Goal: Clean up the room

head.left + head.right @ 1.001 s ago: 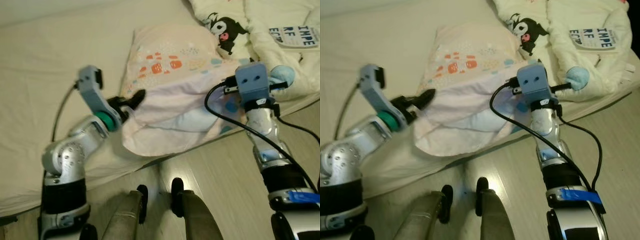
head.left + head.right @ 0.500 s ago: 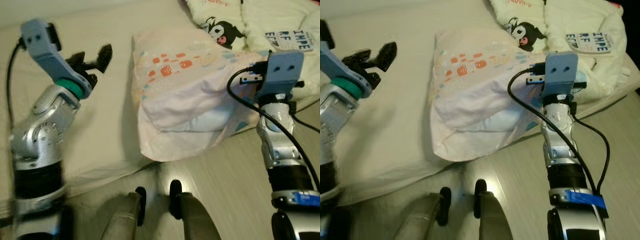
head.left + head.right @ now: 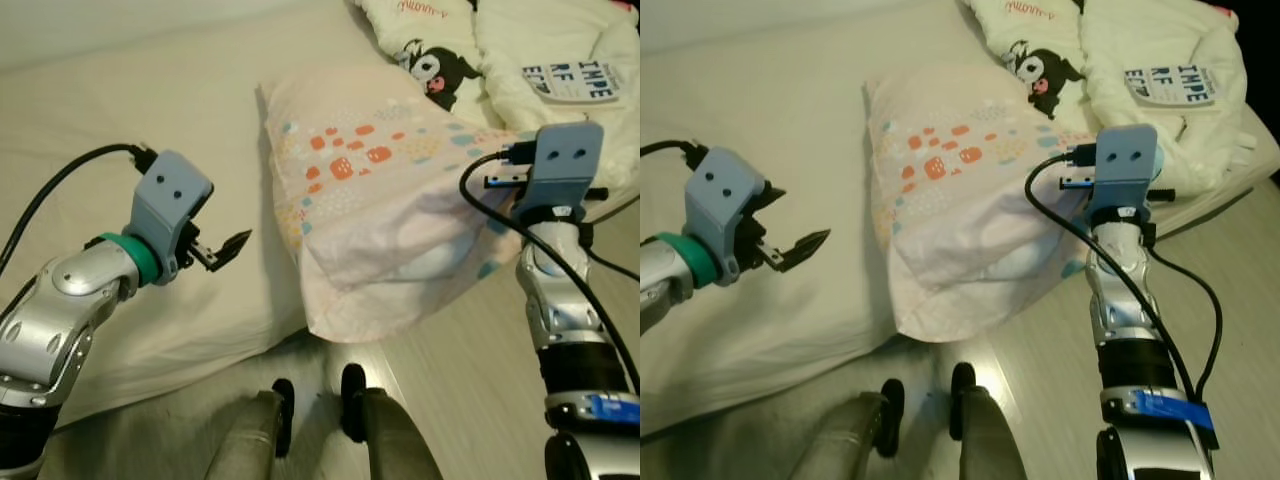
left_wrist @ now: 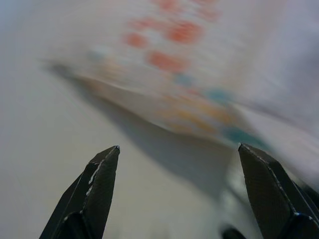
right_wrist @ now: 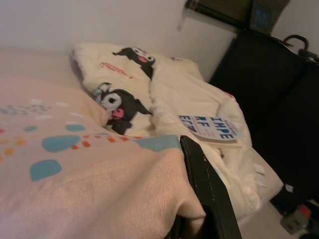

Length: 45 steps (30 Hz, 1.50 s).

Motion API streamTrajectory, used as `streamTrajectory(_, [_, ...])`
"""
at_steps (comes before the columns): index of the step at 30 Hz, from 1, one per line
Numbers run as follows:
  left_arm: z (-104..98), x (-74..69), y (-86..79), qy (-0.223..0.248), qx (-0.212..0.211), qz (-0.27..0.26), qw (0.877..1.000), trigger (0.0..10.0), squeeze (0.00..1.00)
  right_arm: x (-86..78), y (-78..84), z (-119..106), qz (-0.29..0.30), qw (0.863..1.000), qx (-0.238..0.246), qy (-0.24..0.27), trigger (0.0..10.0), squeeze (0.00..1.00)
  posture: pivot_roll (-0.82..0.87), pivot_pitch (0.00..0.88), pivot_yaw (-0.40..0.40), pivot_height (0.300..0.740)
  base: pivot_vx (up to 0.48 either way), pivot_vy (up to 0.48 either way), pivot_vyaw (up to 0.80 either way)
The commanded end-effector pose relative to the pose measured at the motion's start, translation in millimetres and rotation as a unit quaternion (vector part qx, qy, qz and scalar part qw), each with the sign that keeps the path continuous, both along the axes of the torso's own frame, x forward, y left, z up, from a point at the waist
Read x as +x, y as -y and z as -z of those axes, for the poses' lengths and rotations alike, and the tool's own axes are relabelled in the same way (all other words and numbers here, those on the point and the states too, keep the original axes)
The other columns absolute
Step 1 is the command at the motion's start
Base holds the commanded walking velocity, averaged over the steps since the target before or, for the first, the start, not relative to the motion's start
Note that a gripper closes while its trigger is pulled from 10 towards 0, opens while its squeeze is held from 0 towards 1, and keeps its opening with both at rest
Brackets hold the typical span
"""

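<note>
Pillow (image 3: 390,190) in a pale pink case printed with orange and blue patches is seen lying on the bed (image 3: 120,130), its lower corner hanging past the mattress edge over the wooden floor (image 3: 470,380). A cream blanket (image 3: 1160,60) with black cartoon figures is bunched at the head of the bed, touching the pillow's far corner.

The right claw (image 5: 199,189) is pressed onto the pillow's right edge; in the right wrist view pink fabric is seen gathered over one black finger (image 5: 207,184), so the case is judged to be pinched there, though the second finger is hidden under the cloth. The left claw (image 3: 225,250) is held just above the sheet, near the pillow's left edge but apart from it, with its fingers spread wide, as the left wrist view shows, and nothing between them.

The step in hand is judged to be straightening the pillow on the bed, with one side gripped and the other free. The next move would call for the left claw to be kept clear and empty, while the pillow is lifted by the right claw alone and drawn fully onto the mattress.
</note>
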<state>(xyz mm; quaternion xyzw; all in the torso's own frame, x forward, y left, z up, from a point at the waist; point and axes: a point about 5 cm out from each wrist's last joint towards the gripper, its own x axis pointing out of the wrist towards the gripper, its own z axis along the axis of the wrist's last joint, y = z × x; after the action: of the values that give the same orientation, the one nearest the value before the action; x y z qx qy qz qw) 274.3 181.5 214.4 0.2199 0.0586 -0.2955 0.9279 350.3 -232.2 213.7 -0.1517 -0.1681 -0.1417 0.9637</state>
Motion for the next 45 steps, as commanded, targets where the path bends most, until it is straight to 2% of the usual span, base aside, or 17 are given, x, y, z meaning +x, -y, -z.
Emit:
streamTrajectory(1, [13, -13.5, 9.1, -0.04, 0.014, 0.043, 0.998, 10.0, 0.0, 0.7, 7.7, -3, 0.016, 1.0, 0.012, 0.008, 10.0, 0.0, -0.01, 0.22, 0.062, 0.74, 0.0, 0.0, 0.0])
streamTrajectory(9, [47, -10.0, 25.5, -0.056, 0.042, 0.004, 0.998, 10.0, 0.0, 21.3, -2.5, -18, 0.002, 0.999, 0.038, 0.015, 10.0, 0.0, -0.01, 0.214, 0.059, 0.74, 0.0, 0.0, 0.0])
streamTrajectory(11, [45, 2.7, 25.4, -0.022, 0.007, -0.066, 0.998, 10.0, 0.0, 25.7, -6.7, -38, -0.005, 0.998, 0.046, 0.049, 10.0, 0.0, -0.01, 0.211, 0.055, 0.74, 0.0, 0.0, 0.0])
streamTrajectory(14, [43, 4.8, 24.2, -0.016, -0.005, -0.079, 0.997, 10.0, 0.0, 25.7, -7.0, -40, -0.006, 0.998, 0.046, 0.053, 10.0, 0.0, -0.01, 0.211, 0.055, 0.74, 0.0, 0.0, 0.0])
streamTrajectory(16, [33, 20.1, 15.5, 0.016, -0.063, -0.173, 0.983, 10.0, 0.0, 24.5, -17.6, -34, -0.041, 0.998, 0.032, 0.043, 10.0, 0.0, -0.01, 0.209, 0.051, 0.74, 0.0, 0.0, 0.0])
streamTrajectory(17, [33, 20.1, 15.5, 0.016, -0.063, -0.173, 0.983, 10.0, 0.0, 24.5, -17.6, -34, -0.041, 0.998, 0.032, 0.043, 10.0, 0.0, -0.01, 0.209, 0.051, 0.74, 0.0, 0.0, 0.0])
streamTrajectory(19, [27, 29.7, 10.2, 0.033, -0.094, -0.235, 0.967, 10.0, 0.0, 23.8, -29.1, -2, -0.063, 0.997, 0.038, -0.022, 10.0, 0.0, -0.02, 0.211, 0.046, 0.74, 0.0, 0.0, 0.0])
streamTrajectory(23, [24, 35.4, 6.3, 0.044, -0.108, -0.278, 0.954, 10.0, 0.0, 22.0, -38.1, 29, -0.073, 0.992, 0.069, -0.076, 10.0, 0.0, -0.02, 0.211, 0.046, 0.74, 0.0, 0.0, 0.0])
streamTrajectory(24, [18, 39.4, 0.4, 0.058, -0.126, -0.311, 0.94, 10.0, 0.0, 21.5, -44.8, 40, -0.082, 0.988, 0.091, -0.093, 10.0, 0.0, -0.03, 0.212, 0.042, 0.74, 0.0, 0.0, 0.0])
streamTrajectory(25, [18, 39.4, 0.4, 0.058, -0.126, -0.311, 0.94, 10.0, 0.0, 21.5, -44.8, 40, -0.082, 0.988, 0.091, -0.093, 10.0, 0.0, -0.03, 0.212, 0.042, 0.74, 0.0, 0.0, 0.0])
streamTrajectory(27, [-3, 45.7, -9.2, 0.099, -0.184, -0.353, 0.912, 10.0, 0.0, 30.0, -52.8, 45, -0.088, 0.983, 0.112, -0.113, 10.0, 0.0, -0.02, 0.214, 0.03, 0.74, 0.0, 0.0, 0.0])
streamTrajectory(28, [-3, 45.7, -9.2, 0.099, -0.184, -0.353, 0.912, 10.0, 0.0, 30.0, -52.8, 45, -0.088, 0.983, 0.112, -0.113, 10.0, 0.0, -0.02, 0.214, 0.03, 0.74, 0.0, 0.0, 0.0])
streamTrajectory(30, [-24, 47.8, -13.8, 0.136, -0.238, -0.366, 0.889, 10.0, 0.0, 42.6, -55.4, 36, -0.083, 0.982, 0.12, -0.121, 10.0, 0.0, 0.0, 0.213, 0.022, 0.74, 0.0, 0.0, 0.0])
streamTrajectory(36, [-50, 45.5, -10.4, 0.17, -0.292, -0.353, 0.873, 10.0, 0.0, 57.2, -60.1, 13, -0.087, 0.981, 0.123, -0.121, 10.0, 0.0, 0.02, 0.215, 0.011, 0.74, 0.0, 0.0, 0.0])
streamTrajectory(38, [-73, 40.2, -4.0, 0.195, -0.335, -0.329, 0.861, 10.0, 0.0, 68.4, -77.1, -21, -0.122, 0.979, 0.126, -0.099, 10.0, 0.0, 0.04, 0.223, 0.0, 0.74, 0.0, 0.0, 0.0])
streamTrajectory(41, [-83, 36.9, -0.7, 0.204, -0.347, -0.319, 0.858, 10.0, 0.0, 72.7, -102.6, -53, -0.175, 0.974, 0.128, -0.064, 10.0, 0.0, 0.04, 0.224, 0.001, 0.74, 0.0, 0.0, 0.0])
streamTrajectory(45, [-86, 35.8, -0.3, 0.205, -0.353, -0.316, 0.856, 10.0, 0.0, 72.8, -115.7, -67, -0.205, 0.968, 0.137, -0.047, 10.0, 0.0, 0.05, 0.228, 0.005, 0.74, 0.0, 0.0, 0.0])
